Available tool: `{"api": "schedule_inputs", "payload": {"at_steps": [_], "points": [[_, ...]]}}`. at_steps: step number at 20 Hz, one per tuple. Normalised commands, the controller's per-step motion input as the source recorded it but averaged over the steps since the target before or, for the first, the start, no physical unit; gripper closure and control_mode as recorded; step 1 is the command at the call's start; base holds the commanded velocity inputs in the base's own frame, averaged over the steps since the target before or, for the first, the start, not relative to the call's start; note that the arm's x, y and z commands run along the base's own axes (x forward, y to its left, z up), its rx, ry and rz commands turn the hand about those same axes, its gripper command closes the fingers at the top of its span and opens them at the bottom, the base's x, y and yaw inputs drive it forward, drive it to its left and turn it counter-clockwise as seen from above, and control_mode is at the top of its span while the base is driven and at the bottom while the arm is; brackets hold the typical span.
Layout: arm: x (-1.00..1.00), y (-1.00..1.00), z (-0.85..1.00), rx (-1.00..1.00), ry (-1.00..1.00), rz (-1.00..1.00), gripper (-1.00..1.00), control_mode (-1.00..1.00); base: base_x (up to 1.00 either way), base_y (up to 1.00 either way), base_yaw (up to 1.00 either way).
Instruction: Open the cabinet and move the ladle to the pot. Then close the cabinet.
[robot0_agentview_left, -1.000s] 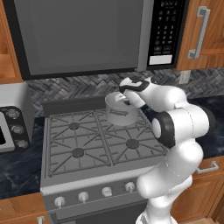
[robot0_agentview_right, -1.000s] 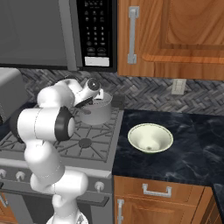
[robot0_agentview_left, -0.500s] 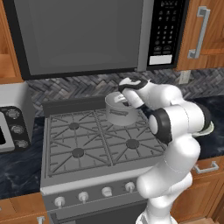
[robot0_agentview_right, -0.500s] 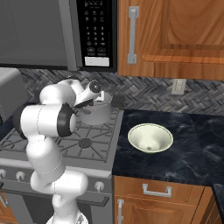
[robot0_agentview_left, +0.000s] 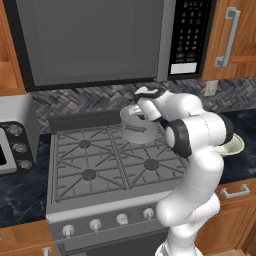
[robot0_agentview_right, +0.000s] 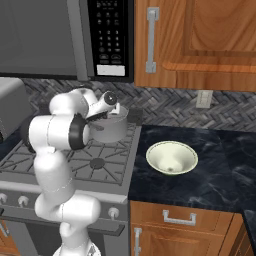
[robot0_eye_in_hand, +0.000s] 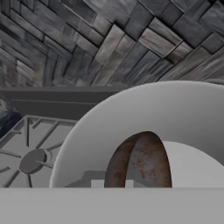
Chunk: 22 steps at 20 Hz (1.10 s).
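The risk I judge here is at the release. The ladle (robot0_eye_in_hand: 142, 159) shows as a rusty brown curved shape low in the middle of the hand view, hanging inside the pot's (robot0_eye_in_hand: 131, 127) pale rim. If the hand lets go while the ladle leans against the wall, the ladle may tip over the rim onto the stove (robot0_agentview_left: 100, 160). If the hand pulls back sideways, it may knock the pot off its burner. The pot looks light and sits near the back edge, so a shove towards the backsplash (robot0_eye_in_hand: 87, 39) could also jam it.

The pot (robot0_agentview_left: 137, 126) sits on the rear right burner, just above the middle of the left base view, and left of centre in the right base view (robot0_agentview_right: 111, 129). The gripper (robot0_agentview_left: 142, 102) hangs over the pot's rim, with its fingers hidden behind the wrist. In the right base view the gripper (robot0_agentview_right: 102, 111) is at the pot's far rim. I cannot tell how far the jaws stand apart, nor whether they grip the ladle.

The cabinet (robot0_agentview_right: 200, 40), in the upper right of the right base view, appears closed, its handle (robot0_agentview_right: 151, 40) upright. It shows also in the upper right of the left base view (robot0_agentview_left: 242, 35). A cream bowl (robot0_agentview_right: 171, 157) rests on the counter (robot0_agentview_right: 220, 175), well apart from the pot.
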Motion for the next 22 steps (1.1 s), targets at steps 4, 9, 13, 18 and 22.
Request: {"api": "schedule_inputs", "payload": {"at_steps": [4, 9, 13, 18, 22], "points": [[0.26, 0.08, -0.08, 0.0, 0.0, 0.0, 1.0, -1.0, 0.0, 0.0, 0.0], [0.25, 0.04, -0.12, 0.0, 0.0, 0.0, 1.0, -1.0, 0.0, 0.0, 0.0], [0.28, 0.0, -0.09, 0.0, 0.0, 0.0, 1.0, -1.0, 0.0, 0.0, 0.0], [0.27, 0.0, -0.08, 0.0, 0.0, 0.0, 1.0, -1.0, 0.0, 0.0, 0.0], [0.21, 0.0, -0.08, 0.0, 0.0, 0.0, 1.0, -1.0, 0.0, 0.0, 0.0]]}}
